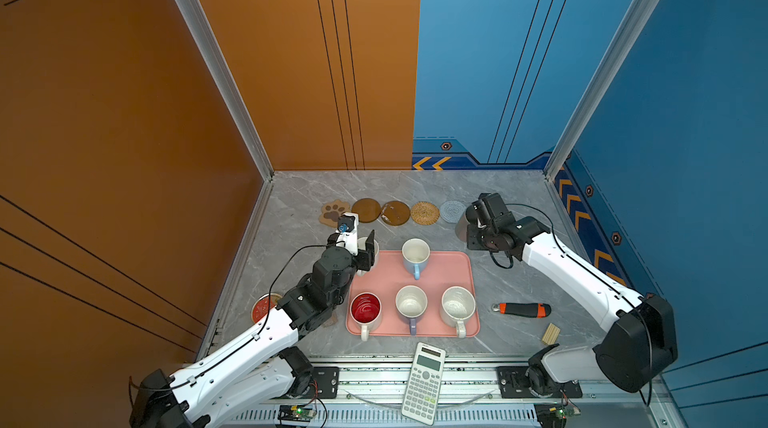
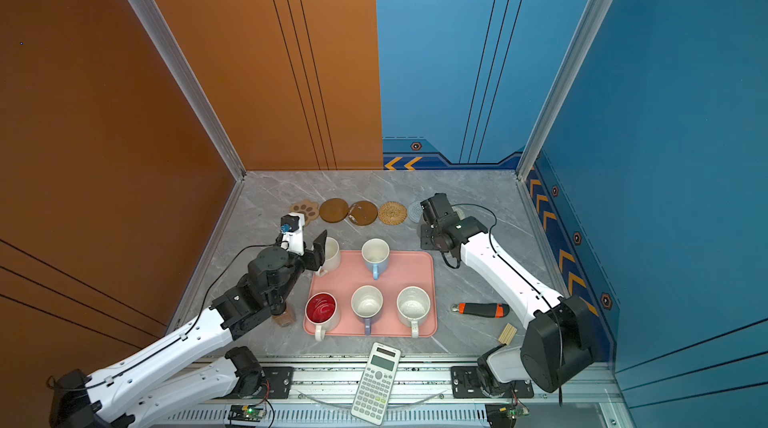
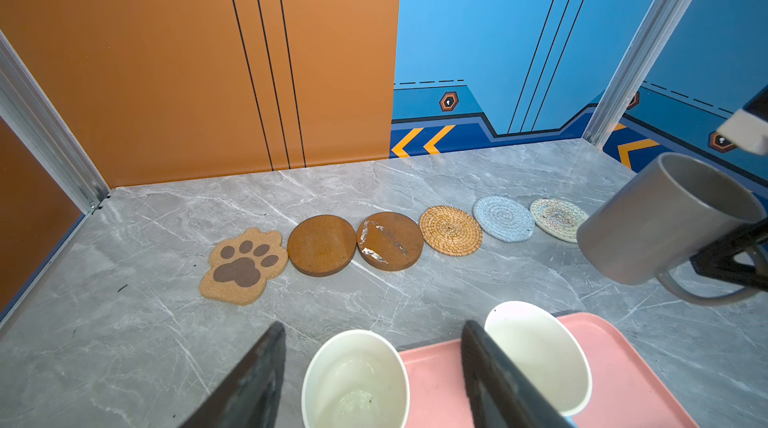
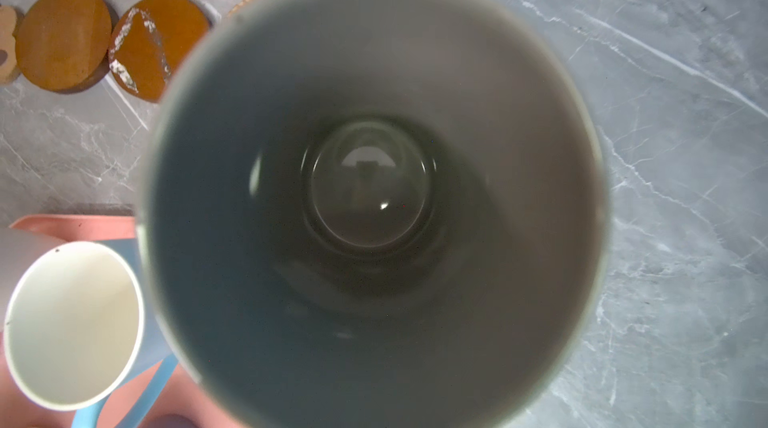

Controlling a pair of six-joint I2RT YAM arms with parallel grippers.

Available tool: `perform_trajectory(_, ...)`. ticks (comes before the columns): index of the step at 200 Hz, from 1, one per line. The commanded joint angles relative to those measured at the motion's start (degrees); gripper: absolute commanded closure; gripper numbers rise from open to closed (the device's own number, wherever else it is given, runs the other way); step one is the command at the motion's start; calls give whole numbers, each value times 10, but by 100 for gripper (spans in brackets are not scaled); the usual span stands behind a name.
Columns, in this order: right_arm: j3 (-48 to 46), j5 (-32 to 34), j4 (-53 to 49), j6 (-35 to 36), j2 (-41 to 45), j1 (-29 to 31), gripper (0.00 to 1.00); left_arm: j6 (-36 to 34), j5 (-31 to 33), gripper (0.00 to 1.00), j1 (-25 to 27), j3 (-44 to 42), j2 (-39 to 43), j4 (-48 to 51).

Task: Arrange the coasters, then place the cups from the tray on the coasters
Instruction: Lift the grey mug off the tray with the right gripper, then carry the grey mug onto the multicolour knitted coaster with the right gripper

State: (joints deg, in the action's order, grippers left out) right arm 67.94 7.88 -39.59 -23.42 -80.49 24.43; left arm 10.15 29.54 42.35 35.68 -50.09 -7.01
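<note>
Right now the grey mug hangs in the right gripper, whose jaws are closed on its handle. It is near the whitish woven coaster at the right end of the coaster row. We see the white mug at the far left corner of the pink tray. It stands below the spread jaws of the left gripper, which hang above it without touching.
</note>
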Motion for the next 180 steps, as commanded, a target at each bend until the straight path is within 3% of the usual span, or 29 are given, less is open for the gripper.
perform_trajectory(1,48,-23,7,34,0,-37,100,5,3,33,-7,-8,10,3)
perform_trajectory(91,180,-54,-21,90,-136,-149,100,1,5,33,-10,-3,1,4)
perform_trajectory(180,292,-29,-22,110,-282,-170,100,-1,9,33,-14,0,-4,8)
